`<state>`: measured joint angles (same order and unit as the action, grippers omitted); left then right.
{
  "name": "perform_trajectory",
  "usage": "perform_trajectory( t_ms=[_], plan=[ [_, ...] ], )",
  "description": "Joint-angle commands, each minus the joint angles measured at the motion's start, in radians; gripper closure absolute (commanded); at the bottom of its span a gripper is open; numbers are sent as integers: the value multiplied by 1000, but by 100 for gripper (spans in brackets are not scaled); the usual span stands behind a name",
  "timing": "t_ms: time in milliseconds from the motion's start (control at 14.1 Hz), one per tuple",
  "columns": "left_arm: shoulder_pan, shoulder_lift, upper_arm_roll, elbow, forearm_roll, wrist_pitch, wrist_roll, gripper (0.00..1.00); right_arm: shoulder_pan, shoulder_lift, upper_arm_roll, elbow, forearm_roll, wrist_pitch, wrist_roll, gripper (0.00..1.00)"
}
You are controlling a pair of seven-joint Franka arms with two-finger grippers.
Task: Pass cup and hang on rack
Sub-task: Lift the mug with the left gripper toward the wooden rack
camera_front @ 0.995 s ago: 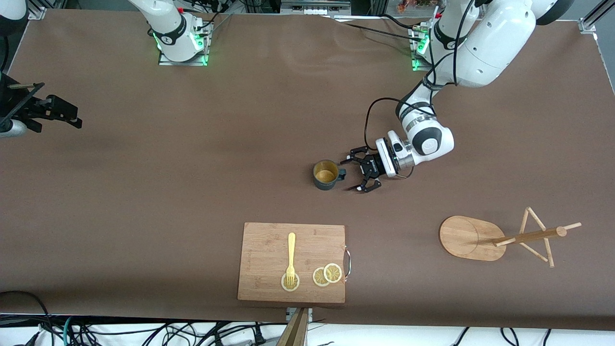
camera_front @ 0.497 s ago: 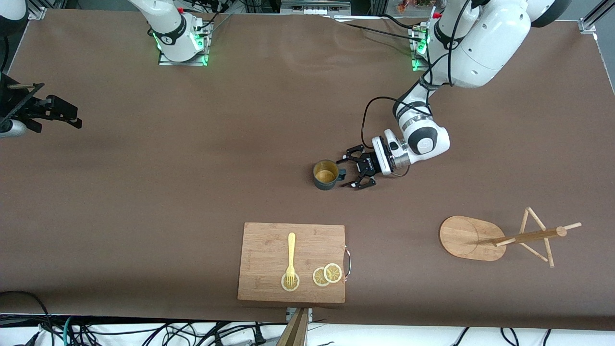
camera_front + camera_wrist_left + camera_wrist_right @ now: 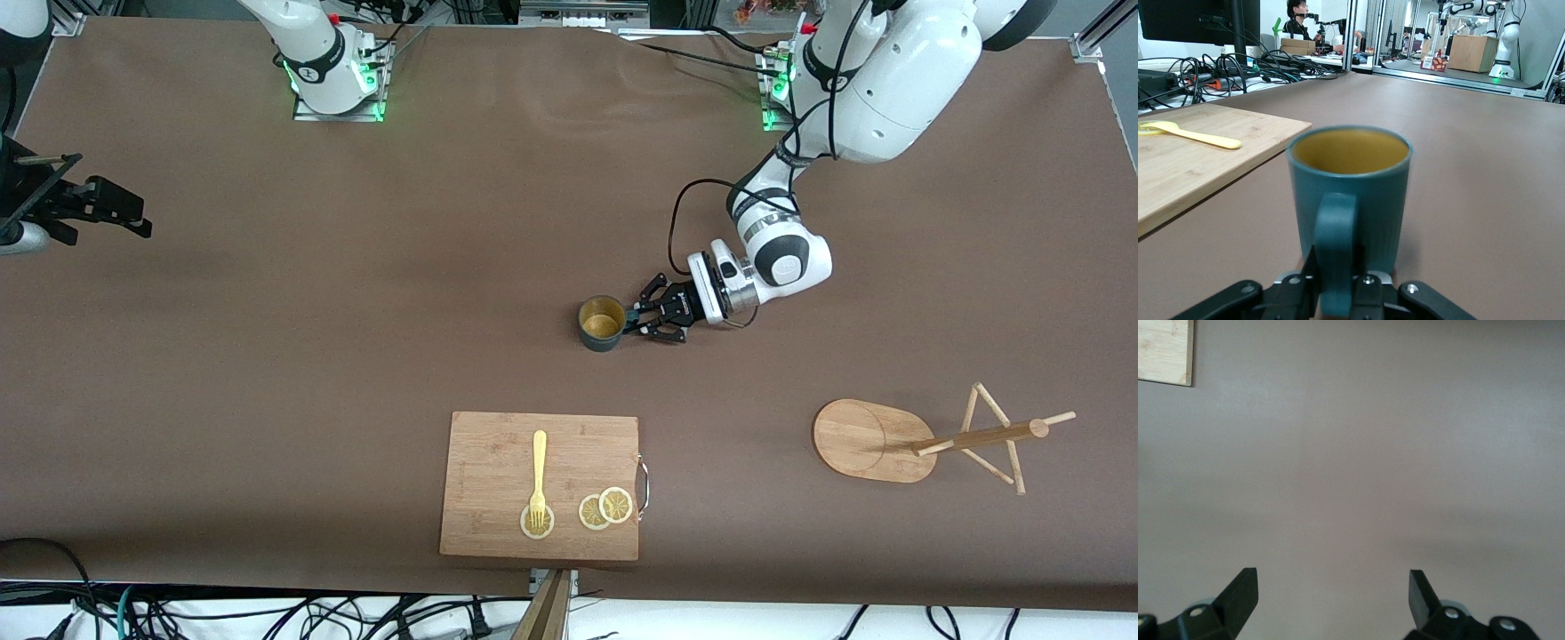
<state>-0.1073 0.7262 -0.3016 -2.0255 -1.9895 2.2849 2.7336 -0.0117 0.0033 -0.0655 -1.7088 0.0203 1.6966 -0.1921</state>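
Cup point(image 3: 1350, 193) handle base hidden between left hand point(image 3: 1338, 288) fingers; right hand point(image 3: 84, 206) arm cut off.

A wooden board point(image 3: 540, 485) lies flat on the brown counter point(image 3: 356, 356), near the edge closest to the front camera. A yellow fork point(image 3: 538, 476) rests on it, tines on a lemon slice point(image 3: 537, 523). Two more slices point(image 3: 605, 508) overlap beside it, close to the board's metal handle point(image 3: 644, 484). Cables point(image 3: 267, 613) tangle below the counter's edge.
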Motion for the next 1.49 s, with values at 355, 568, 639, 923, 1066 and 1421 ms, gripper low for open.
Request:
perform_trajectory(
  t_ms=[355,568,639,923,1066,1421],
  plan=[
    [17,-91,13,14,232,47,-130,100,-2,3,1,14,3,-6,14,0],
    [47,-175,38,14,498,50,-366,100,-2,3,1,14,3,-6,14,0],
    [63,-206,41,14,603,47,-461,100,-2,3,1,14,3,-6,14,0],
    [124,-307,52,16,932,-37,-825,100,-2,3,1,14,3,-6,14,0],
    [129,-336,105,36,1030,-128,-958,100,-2,3,1,14,3,-6,14,0],
    [130,-361,260,163,1156,-459,-1276,100,-2,3,1,14,4,-6,14,0]
  ],
)
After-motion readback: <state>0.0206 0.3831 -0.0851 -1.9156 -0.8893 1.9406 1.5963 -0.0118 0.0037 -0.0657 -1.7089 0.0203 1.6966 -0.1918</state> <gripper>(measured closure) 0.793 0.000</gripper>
